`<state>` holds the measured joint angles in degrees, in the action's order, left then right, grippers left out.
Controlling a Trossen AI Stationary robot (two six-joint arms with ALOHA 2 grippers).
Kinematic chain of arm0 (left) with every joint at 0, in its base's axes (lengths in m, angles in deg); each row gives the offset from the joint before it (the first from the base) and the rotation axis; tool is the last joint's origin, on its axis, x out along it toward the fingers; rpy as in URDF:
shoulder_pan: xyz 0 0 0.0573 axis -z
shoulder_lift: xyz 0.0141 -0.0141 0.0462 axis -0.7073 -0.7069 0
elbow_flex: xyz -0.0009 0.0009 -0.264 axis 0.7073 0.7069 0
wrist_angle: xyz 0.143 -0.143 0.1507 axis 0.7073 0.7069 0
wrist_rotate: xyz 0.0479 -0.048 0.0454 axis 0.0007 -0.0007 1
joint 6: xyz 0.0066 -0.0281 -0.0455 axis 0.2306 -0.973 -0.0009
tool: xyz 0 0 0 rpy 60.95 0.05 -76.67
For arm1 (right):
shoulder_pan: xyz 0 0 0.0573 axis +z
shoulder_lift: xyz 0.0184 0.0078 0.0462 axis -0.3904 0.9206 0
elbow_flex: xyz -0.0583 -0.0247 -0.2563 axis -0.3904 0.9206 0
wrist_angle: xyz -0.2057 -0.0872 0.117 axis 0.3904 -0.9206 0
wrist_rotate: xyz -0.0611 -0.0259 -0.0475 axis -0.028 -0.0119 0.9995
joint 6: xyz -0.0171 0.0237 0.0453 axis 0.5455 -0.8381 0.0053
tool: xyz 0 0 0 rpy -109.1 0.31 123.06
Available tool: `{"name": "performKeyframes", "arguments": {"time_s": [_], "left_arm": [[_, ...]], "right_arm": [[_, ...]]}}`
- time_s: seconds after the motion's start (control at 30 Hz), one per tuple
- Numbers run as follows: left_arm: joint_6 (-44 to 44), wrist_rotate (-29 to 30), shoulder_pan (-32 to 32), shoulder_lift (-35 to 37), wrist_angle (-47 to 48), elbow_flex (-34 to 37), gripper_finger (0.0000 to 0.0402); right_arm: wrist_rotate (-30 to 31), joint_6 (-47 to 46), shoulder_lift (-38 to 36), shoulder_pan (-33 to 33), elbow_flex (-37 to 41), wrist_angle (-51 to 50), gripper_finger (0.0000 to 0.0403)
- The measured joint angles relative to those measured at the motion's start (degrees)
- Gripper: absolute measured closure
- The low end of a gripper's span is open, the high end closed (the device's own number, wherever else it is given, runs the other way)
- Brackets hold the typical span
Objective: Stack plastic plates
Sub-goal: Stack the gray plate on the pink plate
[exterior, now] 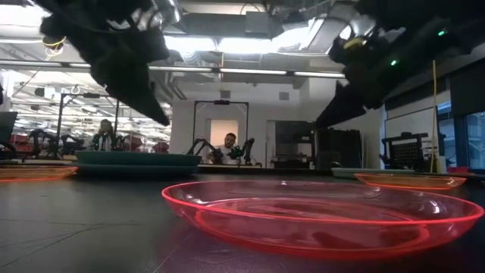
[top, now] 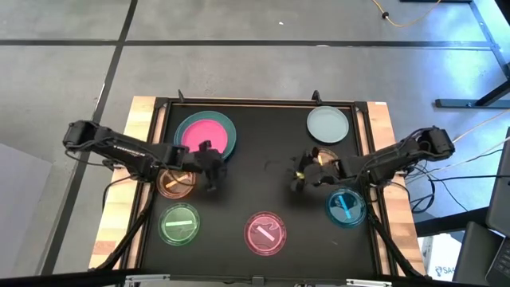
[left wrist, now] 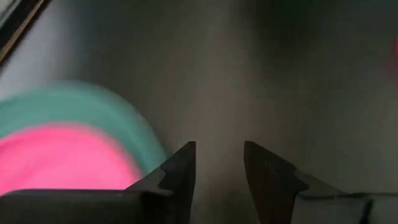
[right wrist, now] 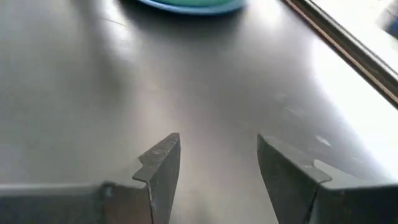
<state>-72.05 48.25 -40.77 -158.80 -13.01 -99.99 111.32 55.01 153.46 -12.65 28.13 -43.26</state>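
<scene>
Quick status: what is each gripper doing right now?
Left gripper: open, empty, beside the pink plate.
Right gripper: open, empty, over bare mat.

My left arm covers part of the brown plate (top: 174, 182) in the high view, and my right arm crosses the rim of the blue translucent plate (top: 346, 207). My left wrist view blurs the pink plate (left wrist: 62, 155) and the teal plate (left wrist: 93, 106) beneath it, both cut off by the picture's edge. My right wrist view shows only a sliver of the teal plate (right wrist: 193, 5) at the frame's edge. In the low view my arms are dark shapes cut off above, and the people (exterior: 226, 146) beyond the tabletop (exterior: 91, 227) are too small to make out.
</scene>
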Motion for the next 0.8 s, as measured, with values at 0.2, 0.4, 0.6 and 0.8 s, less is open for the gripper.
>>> {"name": "performKeyframes", "arguments": {"time_s": [0.2,0.4,0.6,0.8], "left_arm": [[-0.8,-3.3,5.0,-2.0,-36.2,12.6,0.0273],[-0.8,-2.3,7.8,-3.3,-44.0,15.1,0.0273],[-0.8,-2.1,9.6,-3.3,-43.6,15.1,0.0273],[-0.8,-1.4,10.9,-3.3,-43.0,15.1,0.0273]], "right_arm": [[-1.6,1.6,0.4,-13.4,0.0,-5.6,0.0198],[-6.2,4.0,1.7,-28.6,0.0,-10.4,0.0198],[-11.0,4.6,3.4,-37.0,0.0,-12.4,0.0198],[-13.2,5.3,6.7,-38.3,0.0,-13.6,0.0203]]}}
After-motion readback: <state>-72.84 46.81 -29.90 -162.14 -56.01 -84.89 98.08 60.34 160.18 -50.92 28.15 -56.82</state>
